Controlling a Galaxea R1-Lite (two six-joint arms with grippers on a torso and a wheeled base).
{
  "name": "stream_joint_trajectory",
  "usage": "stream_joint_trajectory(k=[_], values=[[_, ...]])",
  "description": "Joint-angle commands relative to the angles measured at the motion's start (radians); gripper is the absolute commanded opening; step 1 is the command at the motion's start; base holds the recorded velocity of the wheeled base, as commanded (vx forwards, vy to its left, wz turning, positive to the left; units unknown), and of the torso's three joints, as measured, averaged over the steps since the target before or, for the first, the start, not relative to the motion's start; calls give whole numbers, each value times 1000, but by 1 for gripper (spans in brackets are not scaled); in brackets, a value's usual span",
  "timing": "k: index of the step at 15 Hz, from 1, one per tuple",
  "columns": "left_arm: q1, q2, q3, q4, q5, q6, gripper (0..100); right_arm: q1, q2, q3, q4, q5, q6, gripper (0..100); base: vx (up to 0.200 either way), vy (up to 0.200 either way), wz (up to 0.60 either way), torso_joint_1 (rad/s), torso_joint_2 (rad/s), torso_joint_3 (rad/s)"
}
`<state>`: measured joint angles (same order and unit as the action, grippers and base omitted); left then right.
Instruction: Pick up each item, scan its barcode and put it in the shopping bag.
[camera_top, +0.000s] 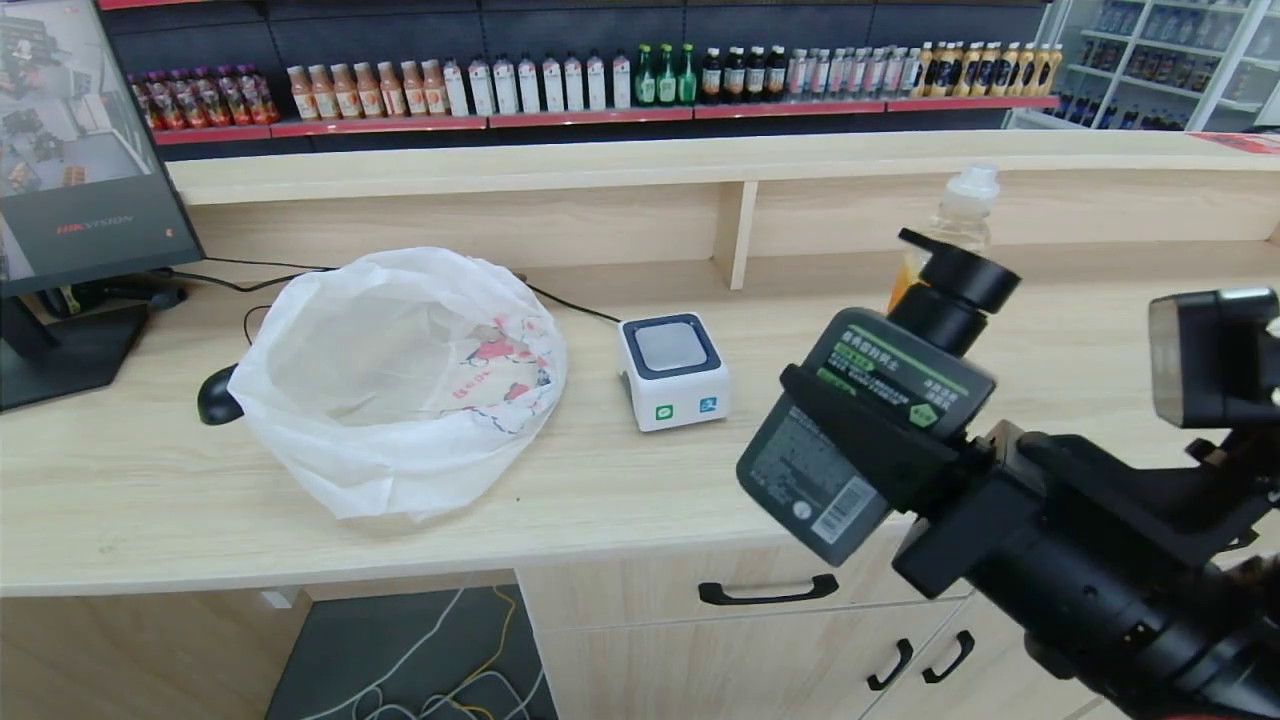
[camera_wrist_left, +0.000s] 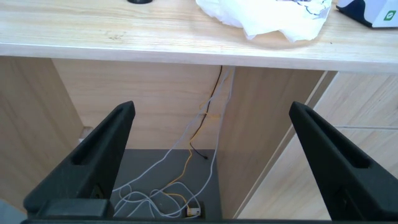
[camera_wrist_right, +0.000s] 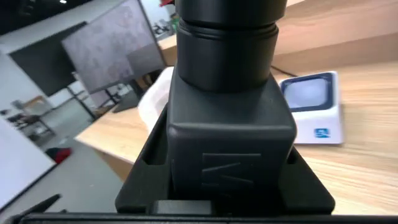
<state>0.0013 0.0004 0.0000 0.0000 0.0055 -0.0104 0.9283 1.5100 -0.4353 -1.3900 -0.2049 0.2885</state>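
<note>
- Right gripper (camera_top: 885, 440), lower right of the head view: its black fingers are clamped across the middle of the dark grey pump bottle (camera_top: 812, 478).
- The bottle is held off the counter (camera_top: 600, 480) and tilted, with the pump head toward the upper right and the base toward the lower left. A label with a barcode (camera_top: 836, 510) sits near the base, facing the head camera.
- Scanner (camera_top: 672, 370), centre of the frame: a small white box with a grey window on top. It stands on the counter to the left of the held bottle and apart from it.
- Shopping bag (camera_top: 330, 440), centre left: white plastic with its mouth open upward (some red print shows on the inner wall). It sits on the counter just left of the scanner, not touching it.
- Left gripper (camera_wrist_left: 211, 162): the two black fingers (camera_wrist_left: 93, 155) are spread wide with nothing between them. It sits low, in front of the counter edge, with loose cables (camera_wrist_left: 180, 186) on the floor beyond.
- A clear bottle (camera_top: 962, 215) with a white cap and amber liquid stands in the upper right, behind the pump head.
- A black mouse (camera_top: 217, 395) lies against the left side of the bag, and a monitor (camera_top: 70, 150) stands at the upper left.
- Rows of drinks fill the shelf (camera_top: 600, 80) along the top of the frame.
</note>
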Motion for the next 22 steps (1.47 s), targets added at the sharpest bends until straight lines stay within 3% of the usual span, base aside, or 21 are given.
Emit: stream_joint_trajectory(k=[1, 4, 6, 9, 18, 22], values=[[0, 0, 0, 0, 1, 0, 100, -17, -139, -14, 112, -96, -77, 0, 0, 0, 0, 0, 0, 0], [0, 0, 0, 0, 1, 0, 100, -72, -312, 26, 310, -134, -242, 0, 0, 0, 0, 0, 0, 0], [0, 0, 0, 0, 1, 1, 100, -129, -366, 29, 353, -136, -279, 0, 0, 0, 0, 0, 0, 0], [0, 0, 0, 0, 1, 0, 100, -236, -376, 64, 355, -126, -298, 0, 0, 0, 0, 0, 0, 0], [0, 0, 0, 0, 1, -2, 100, -299, -203, 29, 347, -111, -318, 0, 0, 0, 0, 0, 0, 0], [0, 0, 0, 0, 1, -2, 100, -338, -163, -3, 325, -110, -322, 0, -150, 0, 0, 9, 1, -2]])
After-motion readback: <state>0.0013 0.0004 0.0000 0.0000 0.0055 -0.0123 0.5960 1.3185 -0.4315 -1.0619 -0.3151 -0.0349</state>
